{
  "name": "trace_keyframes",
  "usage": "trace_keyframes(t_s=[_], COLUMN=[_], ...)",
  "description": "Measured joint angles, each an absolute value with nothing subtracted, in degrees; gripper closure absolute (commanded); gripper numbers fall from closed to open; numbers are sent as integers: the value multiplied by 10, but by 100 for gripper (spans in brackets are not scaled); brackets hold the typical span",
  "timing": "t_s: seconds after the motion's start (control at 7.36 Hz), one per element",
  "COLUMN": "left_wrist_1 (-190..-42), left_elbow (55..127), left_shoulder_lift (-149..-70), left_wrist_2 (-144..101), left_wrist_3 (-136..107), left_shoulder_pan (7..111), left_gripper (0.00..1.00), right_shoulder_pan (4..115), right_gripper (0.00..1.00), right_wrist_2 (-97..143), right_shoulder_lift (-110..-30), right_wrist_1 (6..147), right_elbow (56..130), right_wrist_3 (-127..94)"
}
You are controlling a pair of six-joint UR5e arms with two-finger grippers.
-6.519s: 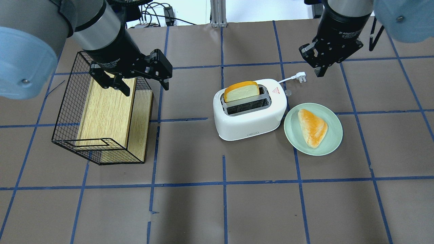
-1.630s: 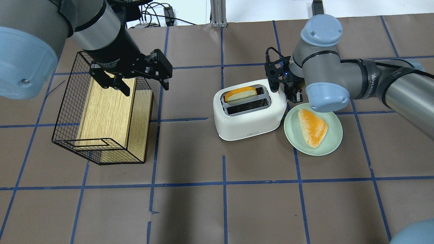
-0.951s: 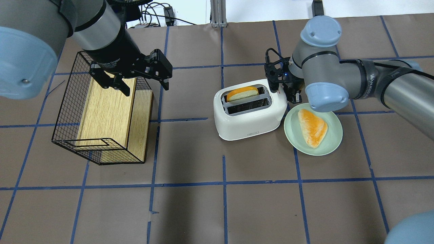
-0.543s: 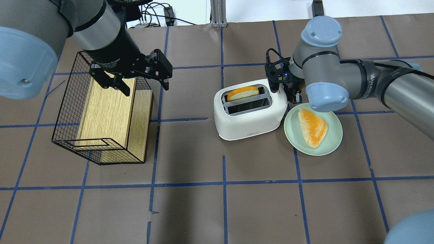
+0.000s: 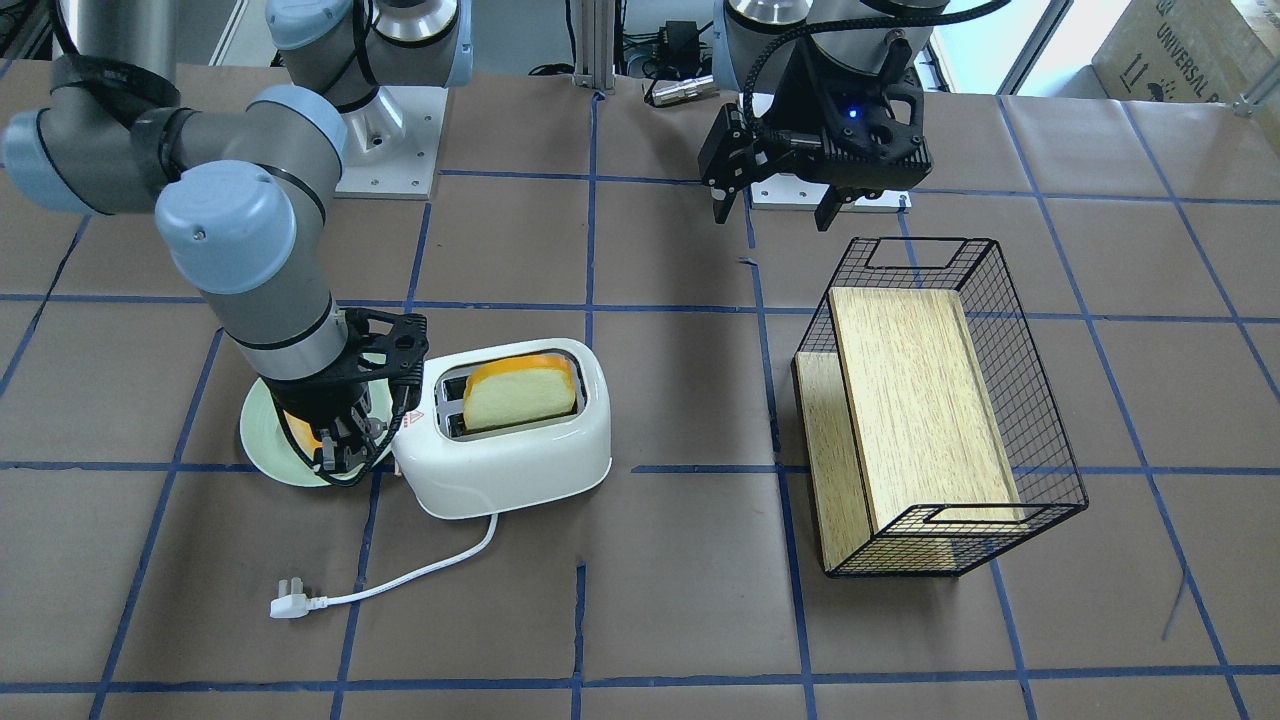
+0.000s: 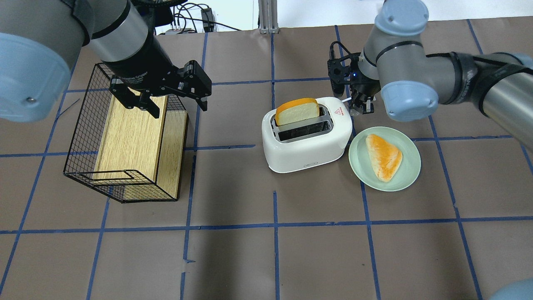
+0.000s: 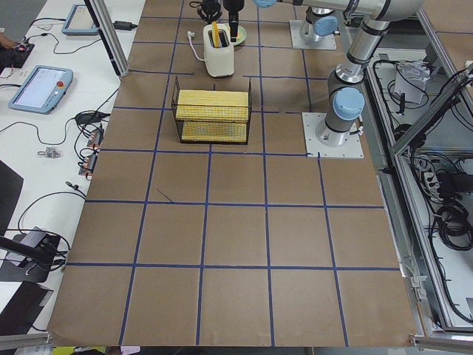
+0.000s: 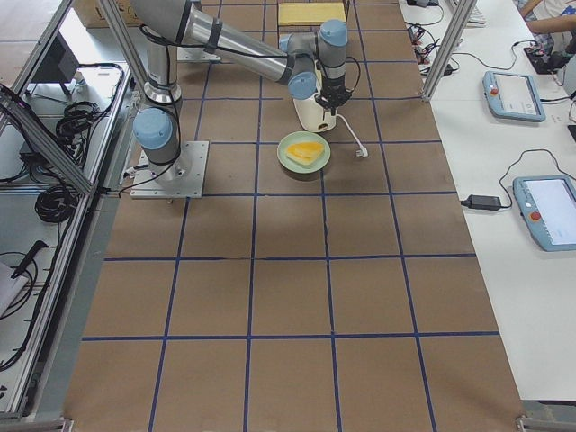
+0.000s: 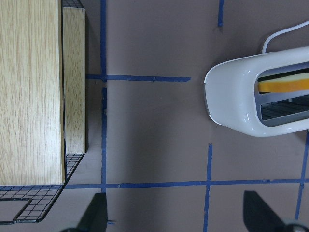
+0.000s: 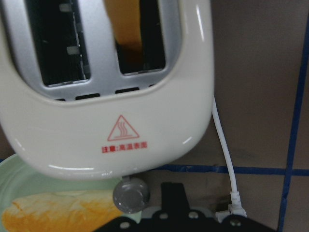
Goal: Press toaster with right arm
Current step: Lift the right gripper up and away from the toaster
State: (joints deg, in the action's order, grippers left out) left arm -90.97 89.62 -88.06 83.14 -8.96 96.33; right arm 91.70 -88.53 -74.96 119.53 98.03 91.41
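Observation:
The white toaster stands mid-table with a yellow-crusted bread slice standing high in its far slot. It also shows in the front view and the left wrist view. My right gripper is shut and empty, just off the toaster's right end, a little above the grey knob. The red triangle mark and the white cord show in the right wrist view. The right gripper hangs between plate and toaster. My left gripper is open and empty above the wire basket.
A pale-green plate with a pastry touches the toaster's right side. A black wire basket holding a wooden block lies at the left. The cord's plug lies on the table.
The bread slice, low in the slot before, now stands high. My right gripper has lifted and drawn back from the toaster's end. The left arm has not moved.

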Motion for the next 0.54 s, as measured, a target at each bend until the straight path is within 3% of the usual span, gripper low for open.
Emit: trace_keyframes(t_s=[0.54], left_wrist_1=[-910], left_elbow=[896], left_shoulder_lift=[-881], left_wrist_2=[831], left_wrist_3=[-90], left_shoulder_pan=[963], left_gripper=[0], right_shoulder_pan=[927], right_gripper=[92], right_wrist_2=[-893], right_shoulder_lift=[-793], right_wrist_1=[996], right_elbow=[837], right_wrist_3=[655])
